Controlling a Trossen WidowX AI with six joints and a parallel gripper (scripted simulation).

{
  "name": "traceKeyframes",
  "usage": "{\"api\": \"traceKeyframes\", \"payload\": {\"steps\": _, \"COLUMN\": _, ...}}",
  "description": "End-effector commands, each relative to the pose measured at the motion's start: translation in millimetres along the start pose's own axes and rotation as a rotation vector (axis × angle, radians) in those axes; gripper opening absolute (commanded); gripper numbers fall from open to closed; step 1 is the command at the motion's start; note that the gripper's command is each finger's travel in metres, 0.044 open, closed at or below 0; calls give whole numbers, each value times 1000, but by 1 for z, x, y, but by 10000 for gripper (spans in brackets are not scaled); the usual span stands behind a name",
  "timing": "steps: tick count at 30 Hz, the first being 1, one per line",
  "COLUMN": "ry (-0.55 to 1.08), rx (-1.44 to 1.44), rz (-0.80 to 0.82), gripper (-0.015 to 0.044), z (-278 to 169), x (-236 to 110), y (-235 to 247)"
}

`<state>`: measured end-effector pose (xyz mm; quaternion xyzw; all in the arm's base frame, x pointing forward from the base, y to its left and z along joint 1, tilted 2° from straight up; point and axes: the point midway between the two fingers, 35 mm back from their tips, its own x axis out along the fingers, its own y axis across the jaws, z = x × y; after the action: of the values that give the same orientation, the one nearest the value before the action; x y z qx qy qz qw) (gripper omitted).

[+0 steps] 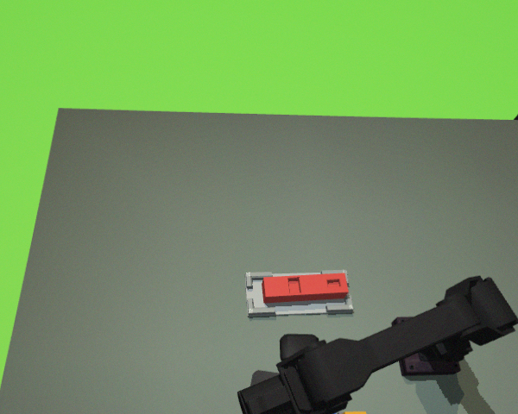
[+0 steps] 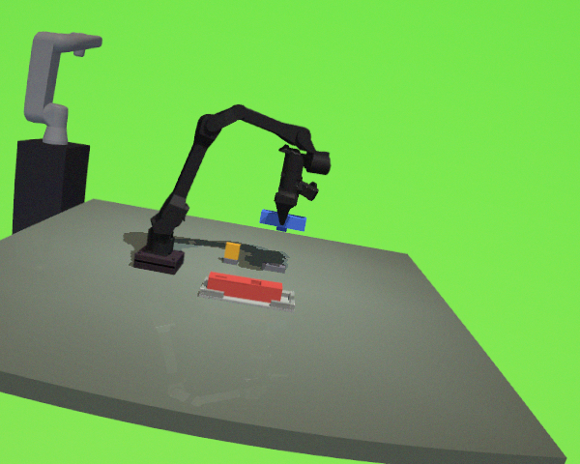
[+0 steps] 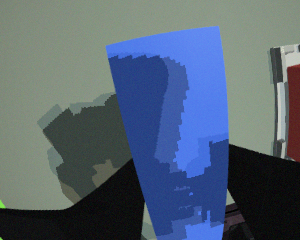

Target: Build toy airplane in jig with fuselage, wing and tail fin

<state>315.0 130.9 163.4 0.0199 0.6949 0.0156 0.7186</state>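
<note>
The red fuselage (image 1: 312, 286) (image 2: 240, 289) (image 3: 298, 115) lies lengthwise in the light grey cradle (image 1: 301, 312) (image 2: 247, 302) (image 3: 280, 110), looking level, with both top sockets empty. My gripper (image 2: 281, 220) (image 3: 177, 153) is shut on the blue wing (image 2: 296, 222) (image 3: 202, 95). It holds the wing in the air beyond the fuselage as the exterior camera sees it, with the tab pointing down. The orange tail fin (image 1: 355, 412) (image 2: 232, 250) stands upright on a small grey holder (image 2: 230, 261); only its edge shows in the top view. The gripper's fingertips are hidden in the top view.
A low grey holder (image 2: 275, 268) stands below the raised wing, beside the tail fin. The arm's dark base (image 1: 428, 367) (image 2: 158, 262) is on the table near the fin. A grey arm (image 2: 41, 79) on a black pedestal (image 2: 50, 185) stands beyond the table edge.
</note>
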Motion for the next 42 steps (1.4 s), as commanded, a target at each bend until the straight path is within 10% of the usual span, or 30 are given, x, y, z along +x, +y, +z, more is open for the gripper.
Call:
{"api": "traceKeyframes", "payload": {"steps": 1, "ry": -9, "rx": 52, "rz": -7, "gripper": 0, "z": 3, "x": 0, "y": -11}}
{"api": "traceKeyframes", "payload": {"steps": 42, "ry": -3, "rx": 718, "rz": -13, "gripper": 0, "z": 8, "x": 21, "y": -134}}
